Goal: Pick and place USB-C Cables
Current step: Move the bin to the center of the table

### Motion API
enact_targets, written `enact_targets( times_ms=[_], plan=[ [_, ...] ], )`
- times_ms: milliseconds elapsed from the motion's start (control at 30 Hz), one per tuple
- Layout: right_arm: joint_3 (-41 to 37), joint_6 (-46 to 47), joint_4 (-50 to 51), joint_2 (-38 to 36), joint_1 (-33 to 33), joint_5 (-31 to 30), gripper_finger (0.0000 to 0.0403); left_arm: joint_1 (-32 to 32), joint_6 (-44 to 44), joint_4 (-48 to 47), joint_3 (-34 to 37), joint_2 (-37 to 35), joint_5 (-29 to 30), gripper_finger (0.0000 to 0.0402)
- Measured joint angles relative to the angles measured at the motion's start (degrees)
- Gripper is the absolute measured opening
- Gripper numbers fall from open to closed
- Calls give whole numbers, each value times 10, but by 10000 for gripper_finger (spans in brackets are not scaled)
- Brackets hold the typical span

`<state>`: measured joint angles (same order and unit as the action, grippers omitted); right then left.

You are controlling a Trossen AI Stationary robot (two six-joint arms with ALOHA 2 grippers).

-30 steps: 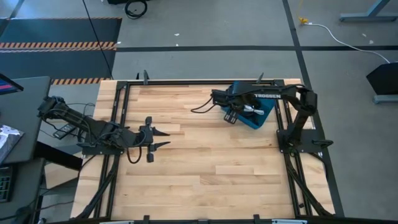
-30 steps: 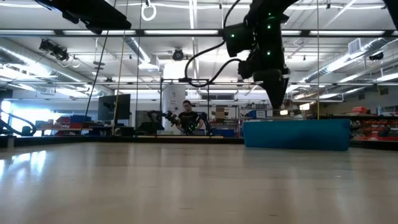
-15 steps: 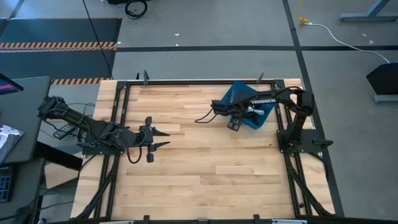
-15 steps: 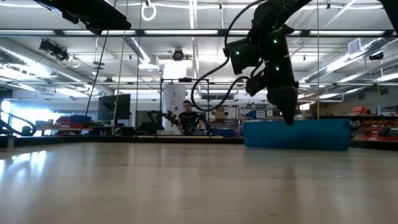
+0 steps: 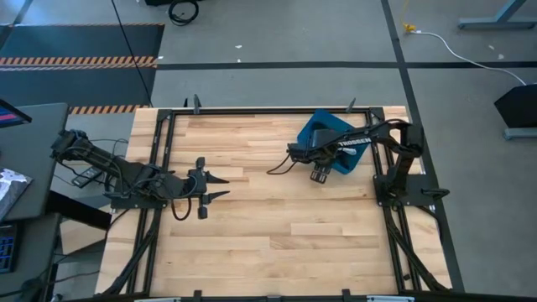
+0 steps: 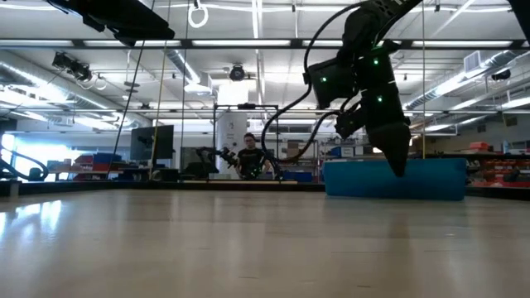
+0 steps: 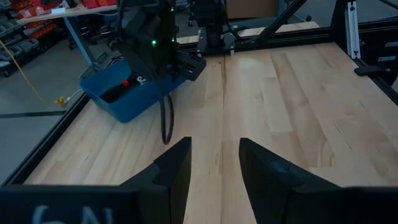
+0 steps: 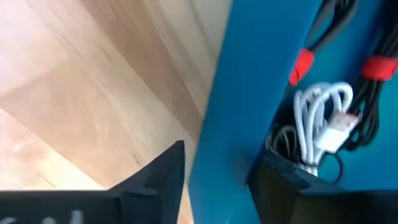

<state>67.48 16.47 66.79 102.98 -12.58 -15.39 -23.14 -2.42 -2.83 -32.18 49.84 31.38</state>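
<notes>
From above, my right gripper (image 5: 320, 174) had slid off the blue bin (image 5: 323, 128) to its near edge. At table level it hung lower, empty. My wrist view showed fingers parted astride the wall, the USB-C cables (image 8: 323, 127) inside: about to grip the bin.

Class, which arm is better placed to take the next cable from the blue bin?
The right. Its gripper hangs open at the blue bin holding the USB-C cables; the left gripper waits open across the table.

USB-C cables (image 8: 323, 127) in blue bin (image 8: 249, 93), partly cropped.
</notes>
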Motion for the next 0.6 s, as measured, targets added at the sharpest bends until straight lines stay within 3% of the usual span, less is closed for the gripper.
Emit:
enact_targets(
  times_ms=[300,600],
  plan=[
    [0,-38,-65,0,55,5,14,0,1,0,0,0,0,142],
    [8,-68,-144,-1,133,17,5,0,1,0,0,0,0,142]
  ],
)
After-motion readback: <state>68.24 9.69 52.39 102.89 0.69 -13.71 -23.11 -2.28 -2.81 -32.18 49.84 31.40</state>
